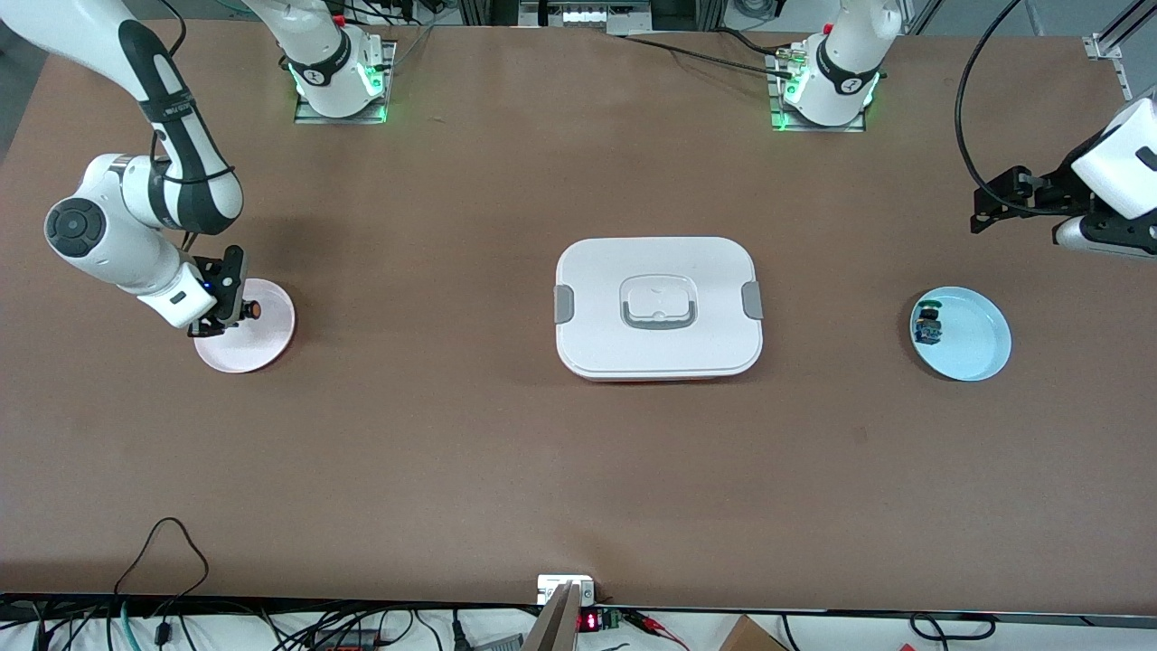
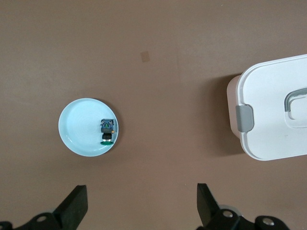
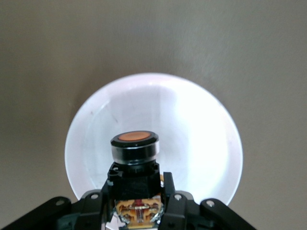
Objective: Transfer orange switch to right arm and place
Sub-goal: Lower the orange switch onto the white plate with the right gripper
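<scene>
The orange switch (image 1: pixel 253 310) has a black body and a round orange cap, and my right gripper (image 1: pixel 240 313) is shut on it. It hangs low over a pale pink plate (image 1: pixel 262 348) at the right arm's end of the table. In the right wrist view the orange switch (image 3: pixel 135 152) stands cap-up between the fingers (image 3: pixel 168 184) of the right gripper (image 3: pixel 138 188), with the plate (image 3: pixel 201 124) below it. My left gripper (image 1: pixel 981 210) waits open above the table at the left arm's end. In the left wrist view the left gripper (image 2: pixel 141 199) holds nothing.
A white lidded container (image 1: pixel 658 307) with grey clasps sits mid-table and also shows as the container (image 2: pixel 278 115) in the left wrist view. A light blue plate (image 1: pixel 972 348) near the left gripper holds a small blue-green switch (image 1: pixel 928 324); the same plate (image 2: pixel 79 136) and switch (image 2: pixel 107 129) appear in the left wrist view.
</scene>
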